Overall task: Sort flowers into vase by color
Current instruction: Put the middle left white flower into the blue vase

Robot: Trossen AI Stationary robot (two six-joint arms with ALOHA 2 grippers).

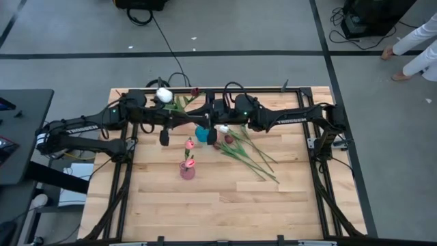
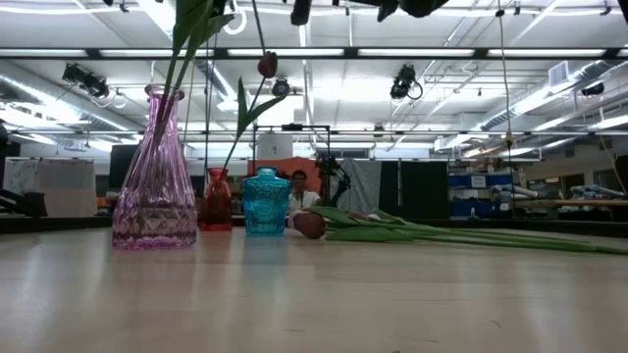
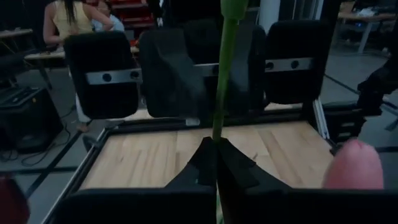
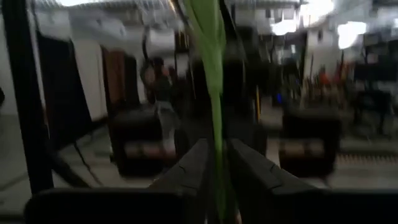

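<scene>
Seen from above, both arms reach in toward the upper middle of the wooden table [image 1: 232, 205], and their grippers meet near its back edge. The left gripper [image 3: 216, 163] is closed tight on a green stem [image 3: 224, 74], which runs straight up between its dark fingertips in the left wrist view. The right gripper [image 4: 216, 163] has a green stem and leaf [image 4: 211, 68] standing between its fingers, which lie close on either side of it with a narrow gap; whether they actually pinch it I cannot tell. In the overhead frame a white bloom [image 1: 163, 95] sits at upper left of centre beside the left arm, and a dark red bloom [image 1: 195, 91] sits just right of it near the table's back rail. A pink vase [image 1: 187, 169] stands at centre of the table with two pink flowers [image 1: 190, 145] rising out of it. A blue vase [image 1: 203, 134] stands just above and right of it, under the grippers. In the table-level view the pink vase [image 2: 154, 176] is at left holding green stems, a small red vase [image 2: 217, 200] and the blue vase [image 2: 266, 202] stand just right of it, and a dark red tulip [image 2: 267, 66] stands in the red one. The remaining flowers [image 1: 249, 154] lie loose on the table right of centre, stems fanned toward the lower right, with a white bloom and dark red blooms at their upper-left ends.
</scene>
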